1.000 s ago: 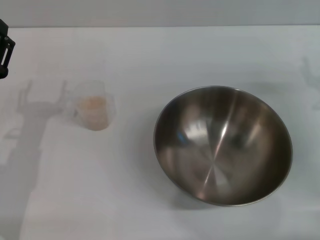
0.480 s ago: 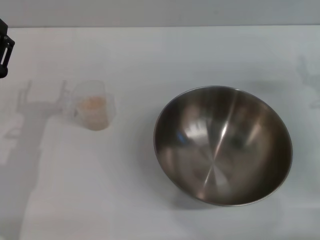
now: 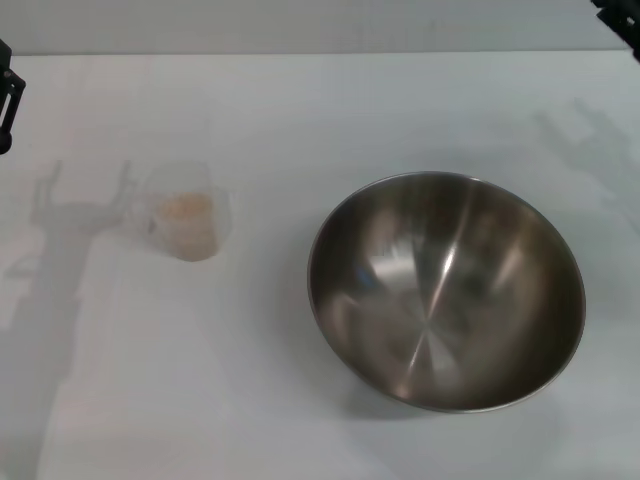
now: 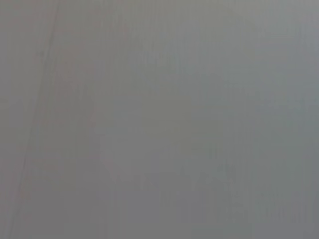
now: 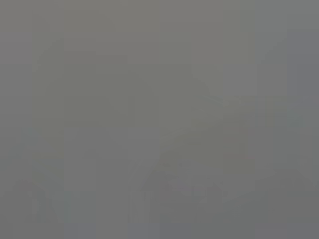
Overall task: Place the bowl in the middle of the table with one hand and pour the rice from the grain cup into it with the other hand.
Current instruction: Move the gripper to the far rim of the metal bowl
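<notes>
Grippers barely in view, nothing grabbed yet.
Left gripper [image 3: 6, 95] sits at the table's [image 3: 300, 110] far-left edge, right gripper [image 3: 620, 12] peeks in top right; both are open. Bowl [image 3: 446, 290] sits right of centre, grain cup [image 3: 186, 222] with rice [image 3: 186, 208] left. I'd grip the bowl's rim squarely and slide it gently.

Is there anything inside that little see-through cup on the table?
Yes. The grain cup holds pale beige rice, filling roughly its lower half. It stands upright on the table, apart from the bowl, whose shiny inside holds nothing. What lies under the cup is hidden.
</notes>
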Robot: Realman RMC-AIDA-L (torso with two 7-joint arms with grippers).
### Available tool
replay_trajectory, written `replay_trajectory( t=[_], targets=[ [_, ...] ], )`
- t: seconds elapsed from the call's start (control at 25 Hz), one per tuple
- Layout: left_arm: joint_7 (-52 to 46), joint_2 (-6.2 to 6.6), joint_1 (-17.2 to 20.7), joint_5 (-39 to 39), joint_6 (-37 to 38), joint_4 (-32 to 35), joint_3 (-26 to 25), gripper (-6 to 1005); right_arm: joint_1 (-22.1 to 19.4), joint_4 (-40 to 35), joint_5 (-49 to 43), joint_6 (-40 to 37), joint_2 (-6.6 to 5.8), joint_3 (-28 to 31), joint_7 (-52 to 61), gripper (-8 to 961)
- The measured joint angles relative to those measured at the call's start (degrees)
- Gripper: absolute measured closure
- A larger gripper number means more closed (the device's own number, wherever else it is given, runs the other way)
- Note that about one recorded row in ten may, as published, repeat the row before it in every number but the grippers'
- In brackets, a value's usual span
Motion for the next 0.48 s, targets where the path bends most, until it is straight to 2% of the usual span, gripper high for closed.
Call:
replay_trajectory(
  t=[0.12,0.2,0.28,0.48],
  targets=[
    [0.09,0.0,0.03,0.05,0.02,0.0,0.0,146,0.65,2.11,-0.1,-0.92,-5.1,-5.78,6.49,145],
    [0.2,0.0,0.06,0.05,0.04,0.0,0.0,147,2.34,1.66,-0.12,-2.42,-7.8,-9.6,9.96,145],
    [0.2,0.0,0.07,0.05,0.04,0.02,0.0,147,4.3,0.21,-0.14,-3.74,-9.5,-13.11,12.76,145],
    [0.16,0.07,0.03,0.03,0.02,0.09,0.0,148,10.68,-5.33,-0.17,-5.48,-11.77,-22.69,19.23,146]
  ],
)
